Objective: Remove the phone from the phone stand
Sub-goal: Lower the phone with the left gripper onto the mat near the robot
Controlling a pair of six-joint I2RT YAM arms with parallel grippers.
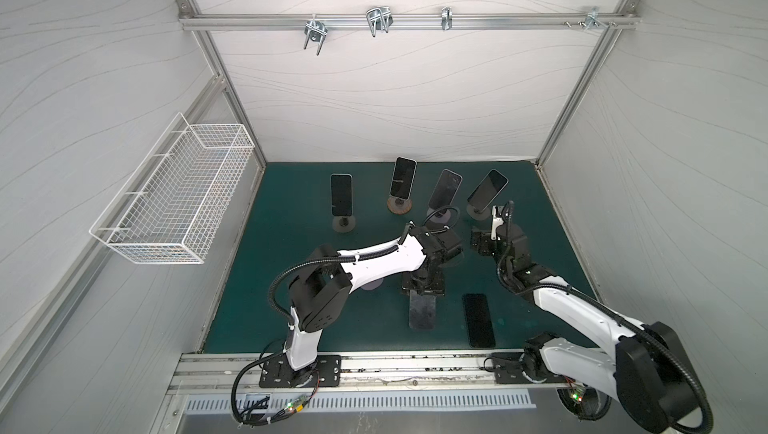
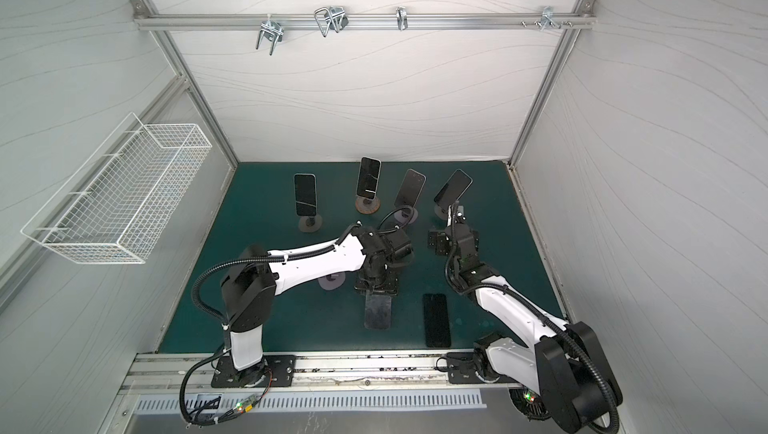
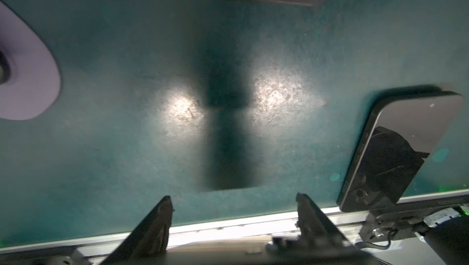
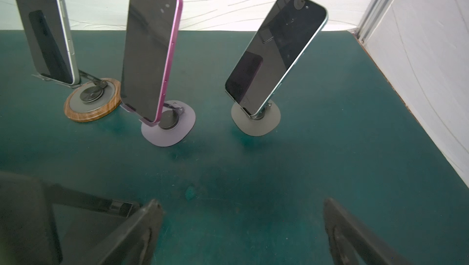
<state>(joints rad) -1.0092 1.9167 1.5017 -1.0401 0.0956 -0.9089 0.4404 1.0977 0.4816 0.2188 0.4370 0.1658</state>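
The left gripper (image 3: 233,196) is pointed down at the dark green mat (image 1: 291,269). Its jaws are drawn in across the width of a dark, glossy, flat phone (image 1: 422,313), which is held clear of every stand. The phone's free end is seen jutting toward the front rail (image 1: 415,363) in both top views. The grip itself is shown in the left wrist view, where the two fingers (image 3: 157,220), set apart, are caught with the phone's edge between them at the bottom. Just left of the gripper a lilac rounded stand base (image 3: 30,78) is found, and just right a black phone lying flat (image 1: 478,319) on the mat. The right gripper (image 4: 241,201) is held spread wide over bare mat. It is faced toward a pink-edged phone (image 4: 149,47) and a teal-edged phone (image 4: 274,53), both tilted on stands at the back. Further left, a silver-edged phone (image 4: 43,27) is stood on a wood-rimmed round base (image 4: 91,101).
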